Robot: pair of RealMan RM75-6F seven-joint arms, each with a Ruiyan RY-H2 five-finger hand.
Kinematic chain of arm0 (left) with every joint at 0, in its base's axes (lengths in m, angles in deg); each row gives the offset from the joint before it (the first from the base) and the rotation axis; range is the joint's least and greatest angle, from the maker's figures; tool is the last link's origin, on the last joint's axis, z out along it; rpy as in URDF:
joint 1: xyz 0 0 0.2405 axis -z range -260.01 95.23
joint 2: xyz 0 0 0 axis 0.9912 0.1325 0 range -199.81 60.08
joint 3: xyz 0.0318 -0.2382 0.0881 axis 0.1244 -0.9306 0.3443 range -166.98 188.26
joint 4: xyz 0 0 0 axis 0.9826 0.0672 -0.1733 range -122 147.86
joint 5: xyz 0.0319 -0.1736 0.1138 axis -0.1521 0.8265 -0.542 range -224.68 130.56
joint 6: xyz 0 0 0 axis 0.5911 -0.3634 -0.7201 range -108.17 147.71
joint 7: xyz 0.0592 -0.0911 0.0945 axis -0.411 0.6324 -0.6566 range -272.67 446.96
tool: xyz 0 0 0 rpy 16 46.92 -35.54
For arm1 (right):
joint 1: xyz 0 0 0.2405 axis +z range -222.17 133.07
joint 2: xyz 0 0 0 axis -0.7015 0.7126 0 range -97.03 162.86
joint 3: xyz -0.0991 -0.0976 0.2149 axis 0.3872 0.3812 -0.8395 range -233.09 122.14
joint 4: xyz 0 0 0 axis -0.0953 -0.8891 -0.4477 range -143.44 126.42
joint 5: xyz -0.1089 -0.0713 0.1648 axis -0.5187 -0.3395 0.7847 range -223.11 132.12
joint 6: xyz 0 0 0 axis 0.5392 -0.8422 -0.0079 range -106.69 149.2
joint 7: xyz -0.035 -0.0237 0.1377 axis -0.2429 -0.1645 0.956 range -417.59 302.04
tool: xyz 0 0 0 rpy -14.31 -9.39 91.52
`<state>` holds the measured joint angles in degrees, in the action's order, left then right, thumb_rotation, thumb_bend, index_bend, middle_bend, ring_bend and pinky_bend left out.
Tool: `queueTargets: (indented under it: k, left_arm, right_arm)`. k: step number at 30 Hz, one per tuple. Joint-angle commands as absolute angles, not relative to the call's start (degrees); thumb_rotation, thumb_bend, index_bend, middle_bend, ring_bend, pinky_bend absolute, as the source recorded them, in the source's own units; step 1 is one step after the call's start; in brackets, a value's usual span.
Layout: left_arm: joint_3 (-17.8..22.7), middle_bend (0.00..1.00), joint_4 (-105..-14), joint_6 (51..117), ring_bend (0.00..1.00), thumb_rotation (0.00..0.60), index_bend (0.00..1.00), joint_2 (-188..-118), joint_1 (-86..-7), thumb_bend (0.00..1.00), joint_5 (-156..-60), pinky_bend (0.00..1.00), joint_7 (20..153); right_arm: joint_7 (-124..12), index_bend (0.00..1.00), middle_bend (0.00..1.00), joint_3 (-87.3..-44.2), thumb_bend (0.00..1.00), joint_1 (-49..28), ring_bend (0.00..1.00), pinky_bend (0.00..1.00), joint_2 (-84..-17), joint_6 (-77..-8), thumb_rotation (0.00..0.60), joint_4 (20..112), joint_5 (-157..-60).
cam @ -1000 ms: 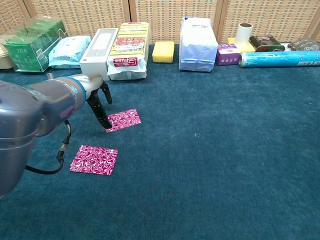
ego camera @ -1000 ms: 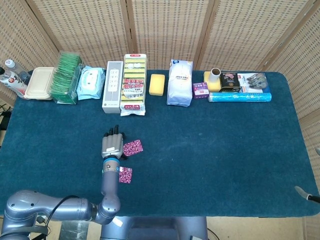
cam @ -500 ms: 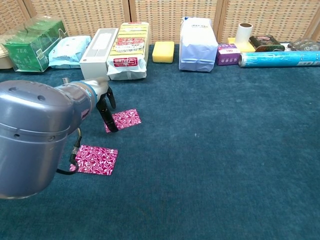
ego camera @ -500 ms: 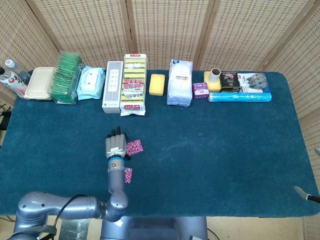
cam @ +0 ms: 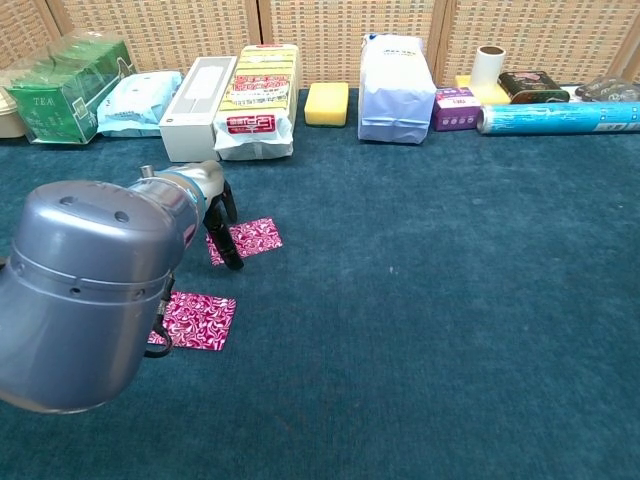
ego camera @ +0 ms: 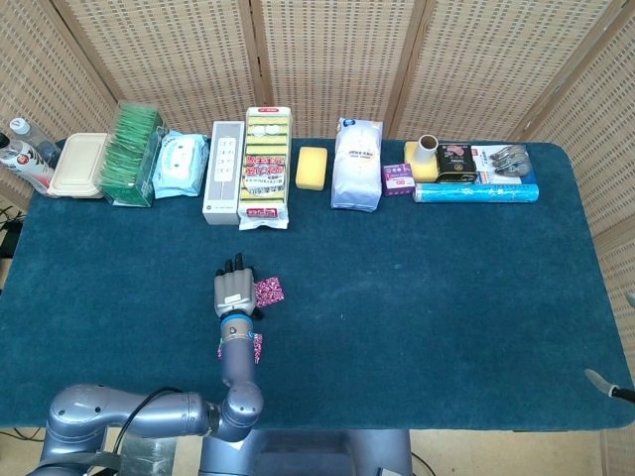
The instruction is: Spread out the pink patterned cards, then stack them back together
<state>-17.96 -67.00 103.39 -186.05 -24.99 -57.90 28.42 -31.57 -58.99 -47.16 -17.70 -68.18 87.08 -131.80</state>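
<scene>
The left hand (ego camera: pixel 234 293) rests fingers (cam: pixel 228 250) down on the far pink card (cam: pixel 248 238); grip state cannot be determined. The near pink card (cam: pixel 197 320) lies apart on the worktop (ego camera: pixel 446 288).

The tabletop (cam: pixel 450 330) is covered in deep teal cloth. Two cards (cam: pixel 248 238) (cam: pixel 198 320) carry a magenta-pink and white swirling pattern. The left hand (ego camera: pixel 233 291) is grey with black fingers (cam: pixel 228 250). Along the far edge stand a yellow sponge (ego camera: pixel 312 167), a white bag (ego camera: pixel 356 165), a green box (ego camera: pixel 132 155), a small purple box (ego camera: pixel 398 178) and a blue roll (ego camera: pixel 475 191).
</scene>
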Motion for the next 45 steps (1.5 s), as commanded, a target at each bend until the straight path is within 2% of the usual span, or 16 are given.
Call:
queueTargets:
  k: [1, 21, 31, 39, 45]
  left_arm:
    - [-18.2, 0.0, -66.5, 103.6, 0.0, 0.6, 0.3, -186.5, -25.0, 0.13, -58.2, 0.14, 28.2]
    - [-19.7, 0.0, -64.1, 103.8, 0.0, 0.6, 0.3, -188.7, -25.5, 0.21, -59.5, 0.14, 26.8]
    - [-19.9, 0.0, -63.7, 104.1, 0.0, 0.6, 0.42, -189.3, -26.0, 0.23, -60.6, 0.14, 26.2]
    - [-20.2, 0.0, -64.4, 104.4, 0.0, 0.6, 0.42, -189.2, -26.7, 0.23, -61.7, 0.14, 26.1]
    - [-19.4, 0.0, -68.7, 103.6, 0.0, 0.6, 0.42, -186.5, -28.5, 0.23, -63.5, 0.14, 26.7]
  right_arm:
    - [-31.4, 0.08, 0.0, -59.0, 0.01, -47.1, 0.0, 0.0, -17.8, -68.2, 0.6, 87.0, -131.9]
    - [-30.9, 0.08, 0.0, -59.1, 0.01, -47.2, 0.0, 0.0, -17.7, -68.2, 0.6, 86.8, -131.7]
    - [-31.1, 0.08, 0.0, -59.1, 0.01, -47.1, 0.0, 0.0, -17.7, -68.2, 0.6, 86.8, -131.7]
    - [-30.6, 0.08, 0.0, -59.2, 0.01, -47.2, 0.0, 0.0, -17.6, -68.3, 0.6, 86.8, -131.5]
    - [-30.7, 0.08, 0.0, -59.1, 0.01, -47.2, 0.0, 0.0, -17.6, -68.3, 0.6, 86.7, -131.6]
